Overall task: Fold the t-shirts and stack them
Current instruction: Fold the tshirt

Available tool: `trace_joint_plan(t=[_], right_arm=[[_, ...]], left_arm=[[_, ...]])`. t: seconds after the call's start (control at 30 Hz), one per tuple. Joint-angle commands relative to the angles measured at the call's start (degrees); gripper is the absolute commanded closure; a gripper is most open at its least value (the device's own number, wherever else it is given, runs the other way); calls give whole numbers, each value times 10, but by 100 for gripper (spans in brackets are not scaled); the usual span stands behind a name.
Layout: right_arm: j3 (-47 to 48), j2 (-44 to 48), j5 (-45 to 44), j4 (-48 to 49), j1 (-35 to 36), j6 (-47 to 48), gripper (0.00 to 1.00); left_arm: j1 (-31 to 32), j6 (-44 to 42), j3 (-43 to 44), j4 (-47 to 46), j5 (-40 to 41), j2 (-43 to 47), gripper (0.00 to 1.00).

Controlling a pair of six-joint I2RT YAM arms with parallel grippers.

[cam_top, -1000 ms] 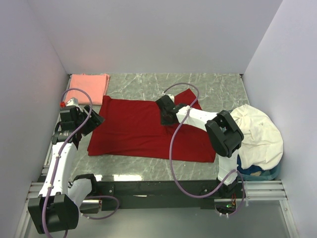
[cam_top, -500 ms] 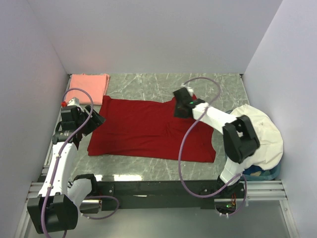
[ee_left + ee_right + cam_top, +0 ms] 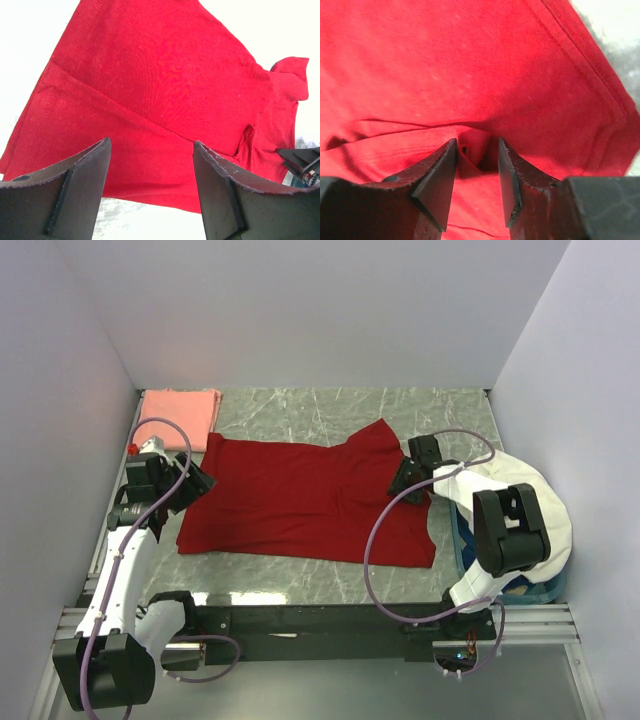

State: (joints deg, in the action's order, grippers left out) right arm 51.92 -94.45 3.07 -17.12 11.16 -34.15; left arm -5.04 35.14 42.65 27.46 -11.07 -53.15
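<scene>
Deep red t-shirt (image 3: 300,502) lies spread flat mid-table (image 3: 300,410), long axis running left to right across the arms' front. The stitched hem end looks to be toward the left arm. One sleeve (image 3: 375,435) pokes out toward the back wall at the right end.

Right gripper (image 3: 404,483) is low over the shirt's right end, fingers pointing in toward the cloth. In the wrist view the jaws stand apart, with a small pucker of red fabric rising in the gap. The pads do not look pressed onto it, so I read nothing as held.

Left gripper (image 3: 195,483) hangs at the shirt's left edge, jaws wide, nothing between them. The cloth lies ahead of it and away to the right.

Salmon-pink t-shirt (image 3: 180,418) sits folded in the back-left corner, just behind the red shirt's left end and nearer the left arm.

Judgement: each end of the long axis has its own arm. The protruding sleeve lies just behind the right gripper and well apart from the left one, so tucking it in falls to the right. The stack spot is on the left arm's side.

A white cloth heap (image 3: 520,505) lies at the far right.
</scene>
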Motion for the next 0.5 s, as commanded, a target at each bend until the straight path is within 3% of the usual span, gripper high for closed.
trace_joint_plan(t=[0.0,0.23,0.33,0.37,0.47], right_arm=[[-17,27,97,64,-24,-21,54],[-35,30,164,109,-42,-42,62],[-32,25,183,118,-41,-46,76],[-29,23,186,120,-42,-46,86],[-24,30,183,124,-41,-40,89]], left_arm=[[5,-9,2,-5,5,6,28],[6,-9,1,-5,5,5,28],[6,-9,1,-4,6,6,28],[6,-9,2,-5,7,7,28],[7,-9,2,-5,8,7,28]])
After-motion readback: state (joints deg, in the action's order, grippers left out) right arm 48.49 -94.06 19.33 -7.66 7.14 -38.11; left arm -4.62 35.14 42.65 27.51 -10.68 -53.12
